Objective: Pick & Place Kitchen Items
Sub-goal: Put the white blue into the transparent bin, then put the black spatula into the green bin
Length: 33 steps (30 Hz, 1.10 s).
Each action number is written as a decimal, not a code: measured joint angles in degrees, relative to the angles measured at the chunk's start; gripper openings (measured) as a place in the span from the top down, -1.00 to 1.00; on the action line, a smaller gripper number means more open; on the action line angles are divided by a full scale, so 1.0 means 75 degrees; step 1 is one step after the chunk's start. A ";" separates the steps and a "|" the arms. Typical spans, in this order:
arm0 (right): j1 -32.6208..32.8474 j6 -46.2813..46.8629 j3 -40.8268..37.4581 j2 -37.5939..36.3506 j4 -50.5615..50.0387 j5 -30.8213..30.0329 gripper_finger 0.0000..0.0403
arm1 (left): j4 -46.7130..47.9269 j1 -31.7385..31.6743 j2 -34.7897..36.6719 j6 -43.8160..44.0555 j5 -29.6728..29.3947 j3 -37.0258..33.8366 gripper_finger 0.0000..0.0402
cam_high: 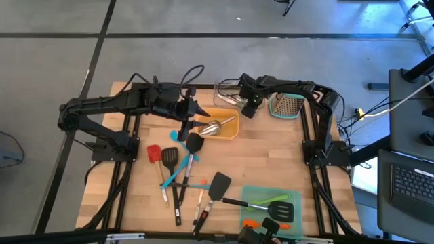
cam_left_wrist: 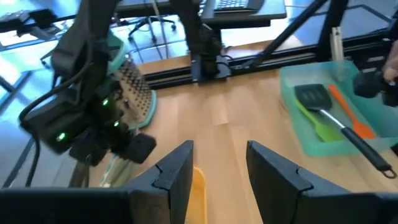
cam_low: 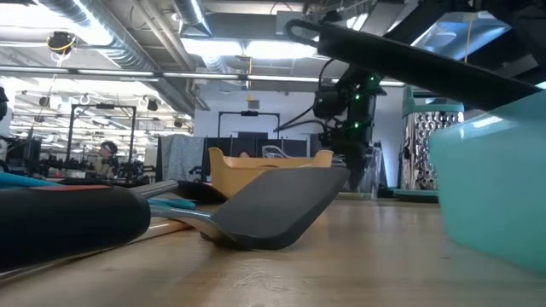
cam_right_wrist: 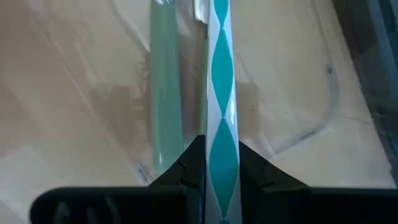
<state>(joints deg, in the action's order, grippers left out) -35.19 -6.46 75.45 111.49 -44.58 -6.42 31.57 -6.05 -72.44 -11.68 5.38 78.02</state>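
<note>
My right gripper (cam_high: 249,106) hangs over the clear tray (cam_high: 226,91) at the table's far side, shut on a long teal-and-white patterned utensil (cam_right_wrist: 221,74). A pale green utensil (cam_right_wrist: 166,93) lies in that tray. My left gripper (cam_left_wrist: 217,180) is open and holds nothing; it hovers above the left end of the orange tray (cam_high: 230,129), where a steel scoop (cam_high: 211,127) lies. Red (cam_high: 154,153), black (cam_high: 169,160) and teal (cam_high: 178,135) utensils lie loose on the table's middle. A large black spatula (cam_high: 218,186) lies nearer the front. My right gripper pinches the patterned utensil (cam_right_wrist: 221,146) between its two fingers (cam_right_wrist: 189,163). The fingers point steeply down from above and lie along it. The utensil hangs below them toward the clear tray's floor (cam_right_wrist: 280,74); I cannot tell whether its lower end touches.
A steel box grater (cam_high: 289,106) stands right of my right gripper. The teal-green tray (cam_high: 252,193) at the front right holds green, orange and black tools. The right arm's frame (cam_high: 319,146) runs along the table's right edge. Bare wood shows between the trays.
</note>
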 joint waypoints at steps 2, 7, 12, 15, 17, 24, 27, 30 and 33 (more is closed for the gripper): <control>0.0007 -0.0003 0.0015 0.0011 -0.0082 -0.0115 0.79 | -0.0002 0.0169 0.0000 0.0000 -0.0083 0.0000 0.29; 0.0004 -0.0056 0.0018 0.0008 -0.0158 -0.0113 0.79 | 0.0000 0.0412 0.0000 -0.0007 -0.0392 0.0000 0.29; 0.0004 -0.0056 0.0018 0.0008 -0.0174 -0.0118 0.67 | 0.0001 0.0452 0.0000 -0.0055 -0.0501 0.0000 0.29; -0.0002 0.0000 0.0018 0.0008 -0.0151 -0.0110 0.36 | 0.0003 0.0446 -0.0003 -0.0055 -0.0591 0.0000 0.29; -0.0004 0.0010 0.0018 0.0002 -0.0150 -0.0097 0.19 | 0.0023 0.0444 -0.0003 -0.0033 -0.0600 0.0000 0.29; 0.0146 0.0003 0.0885 -0.0007 -0.1069 -0.0051 -0.10 | 0.0061 0.0444 -0.0003 -0.0003 -0.0768 0.0000 0.29; 0.0270 -0.0008 0.1747 -0.0009 -0.1801 -0.0054 -0.12 | 0.0064 0.0444 0.0030 -0.0003 -0.0779 0.0000 0.29; 0.0411 -0.0029 0.2644 -0.0009 -0.2324 -0.0056 -0.12 | 0.0061 0.0444 0.0056 -0.0003 -0.0780 0.0000 0.29; 0.0539 -0.0032 0.3452 -0.0023 -0.2641 -0.0055 -0.12 | 0.0076 0.0444 0.0079 -0.0003 -0.0780 0.0000 0.29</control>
<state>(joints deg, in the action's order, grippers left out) -31.14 -6.70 101.34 111.31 -64.39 -6.84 32.14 -2.72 -71.85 -11.70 -0.47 78.02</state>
